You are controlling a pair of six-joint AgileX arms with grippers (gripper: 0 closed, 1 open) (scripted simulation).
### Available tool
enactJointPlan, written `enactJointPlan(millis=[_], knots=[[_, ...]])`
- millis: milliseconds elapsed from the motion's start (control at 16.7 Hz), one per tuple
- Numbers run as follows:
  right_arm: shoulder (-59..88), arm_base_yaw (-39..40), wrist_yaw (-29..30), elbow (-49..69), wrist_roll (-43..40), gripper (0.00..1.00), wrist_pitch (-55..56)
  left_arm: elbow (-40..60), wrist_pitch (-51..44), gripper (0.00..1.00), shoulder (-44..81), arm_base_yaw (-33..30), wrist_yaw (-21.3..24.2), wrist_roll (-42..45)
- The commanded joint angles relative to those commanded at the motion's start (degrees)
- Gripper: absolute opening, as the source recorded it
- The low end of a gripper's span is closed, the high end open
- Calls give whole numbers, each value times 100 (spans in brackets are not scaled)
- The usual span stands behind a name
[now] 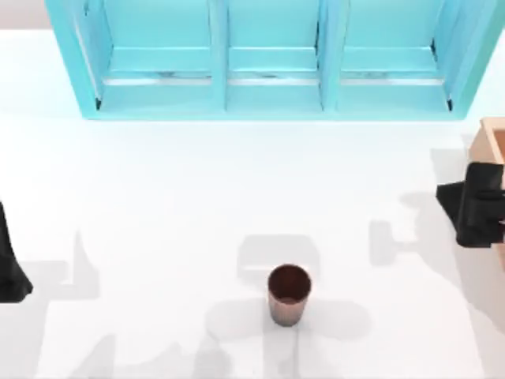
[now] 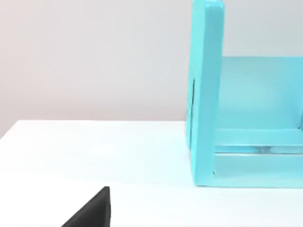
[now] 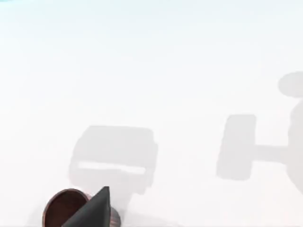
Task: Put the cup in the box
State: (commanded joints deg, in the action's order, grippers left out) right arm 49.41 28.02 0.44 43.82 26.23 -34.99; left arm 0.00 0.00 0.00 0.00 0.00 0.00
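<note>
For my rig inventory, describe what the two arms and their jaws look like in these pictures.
The ends of both arms in view are matte black with no visible markings or cables. The left arm shows as a dark tapering shape at the top view's left edge. The right arm shows as a blocky black mass at the right edge, beside the tan wood-coloured box. In each wrist view, one black wedge-shaped finger juts in.

The box (image 1: 493, 136) is mostly chopped off at the top view's right edge, with the right arm covering part of it. In the right wrist view, a dark gripper finger (image 3: 94, 210) hides part of the cup (image 3: 64, 208).
</note>
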Motion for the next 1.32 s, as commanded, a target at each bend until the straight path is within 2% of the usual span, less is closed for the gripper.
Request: enactJointPlan(millis=[360, 660, 900, 1320], knots=[[3459, 1262, 12, 2899, 1314, 100, -2407, 0, 0, 100, 0, 0, 0, 0], [5501, 1755, -19, 4724, 1940, 100, -3734, 0, 0, 100, 0, 0, 0, 0], [6124, 1858, -44, 5334, 2124, 100, -4150, 0, 0, 100, 0, 0, 0, 0], [6137, 1835, -45, 5239, 2113, 100, -4053, 0, 0, 100, 0, 0, 0, 0]])
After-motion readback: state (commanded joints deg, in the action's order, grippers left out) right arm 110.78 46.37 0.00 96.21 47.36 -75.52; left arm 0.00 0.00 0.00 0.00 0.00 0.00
